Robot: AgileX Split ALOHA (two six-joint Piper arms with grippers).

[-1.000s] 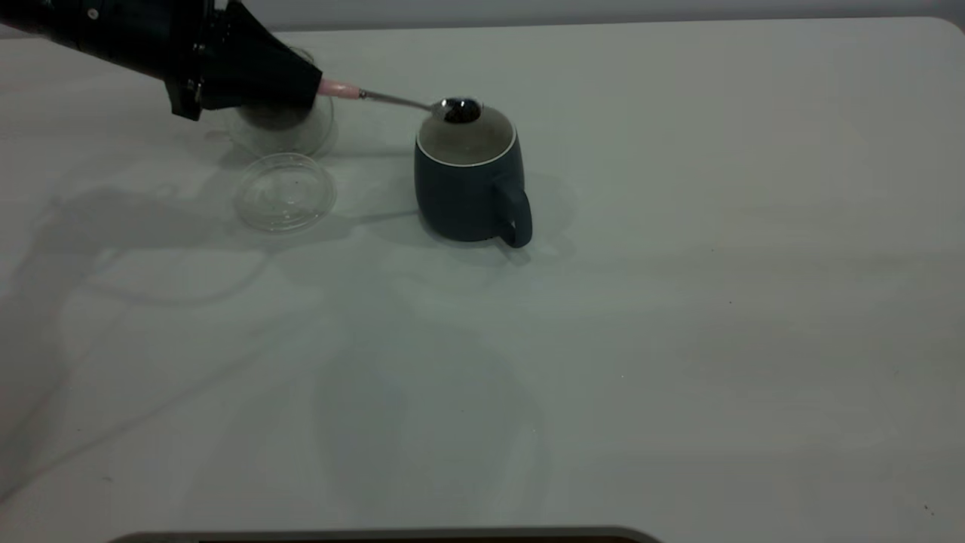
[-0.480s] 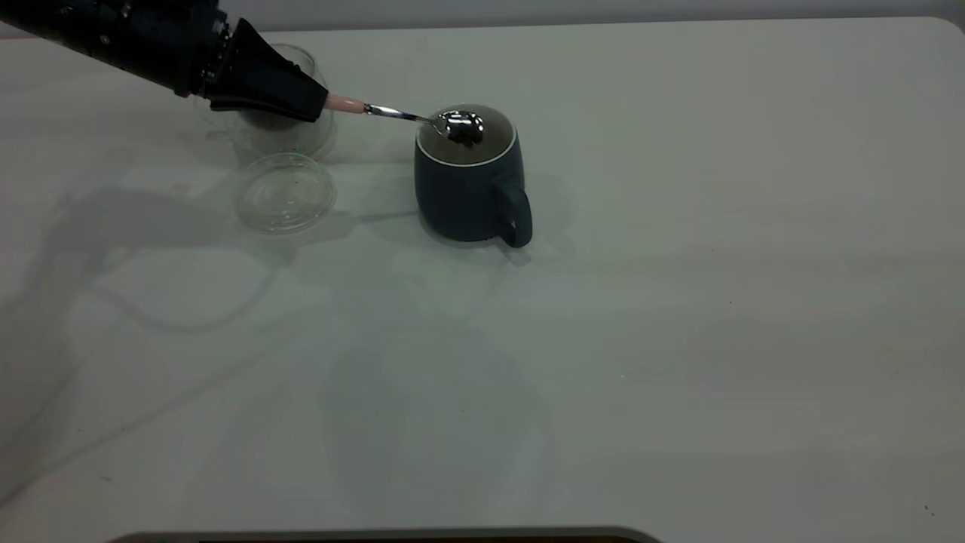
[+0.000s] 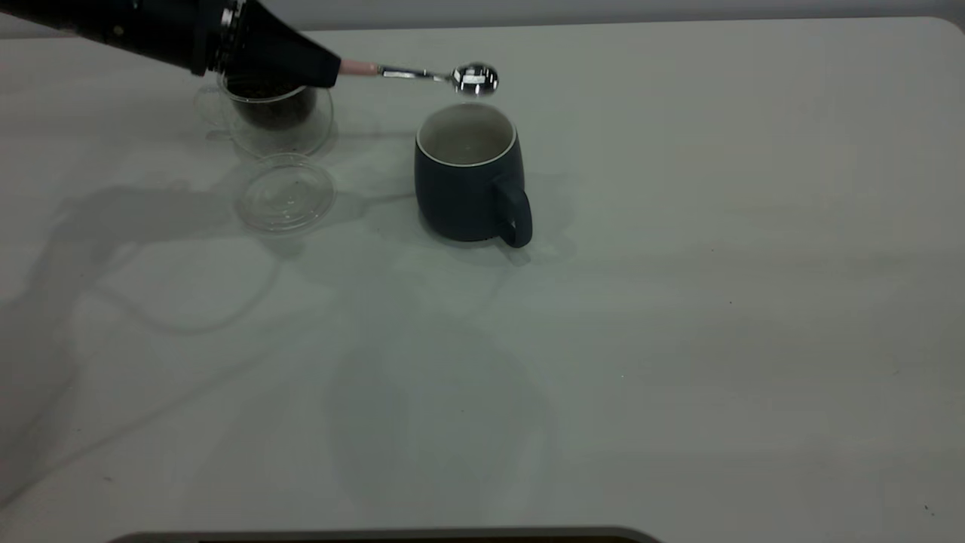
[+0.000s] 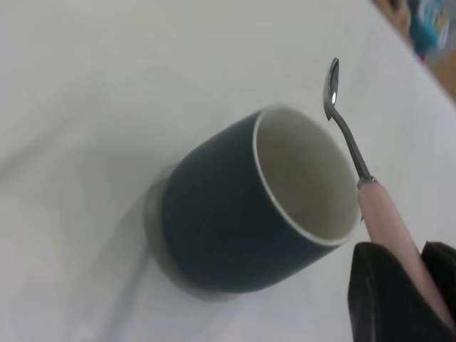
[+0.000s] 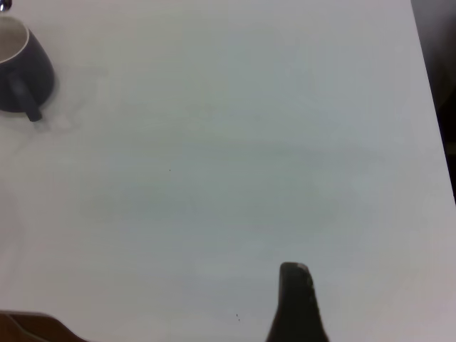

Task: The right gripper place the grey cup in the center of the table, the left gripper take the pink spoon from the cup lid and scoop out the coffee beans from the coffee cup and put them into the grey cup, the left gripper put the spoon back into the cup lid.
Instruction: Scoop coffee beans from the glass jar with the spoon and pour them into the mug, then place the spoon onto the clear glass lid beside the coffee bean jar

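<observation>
My left gripper (image 3: 324,69) is shut on the pale pink handle of the pink spoon (image 3: 422,75). It holds the spoon level in the air, with the shiny bowl just above and behind the grey cup (image 3: 467,188). The spoon bowl looks bare. The grey cup stands upright mid-table with its handle towards the front right. The left wrist view shows the gripper (image 4: 410,253), the spoon (image 4: 353,146) and the cup's white inside (image 4: 228,221). The coffee cup (image 3: 275,117) with coffee beans (image 3: 271,105) stands under the left arm. The cup lid (image 3: 285,192) lies in front of it. My right gripper (image 5: 296,299) hovers far off over the table.
The white table (image 3: 678,302) stretches wide to the right and front of the grey cup. The grey cup shows small at the far corner of the right wrist view (image 5: 21,71). A dark edge lies along the front of the table (image 3: 377,535).
The spoon was tipped over the grey cup's mouth with beans in it. Now it has risen above the rim and its bowl is bare. The left gripper has turned with the spoon.
</observation>
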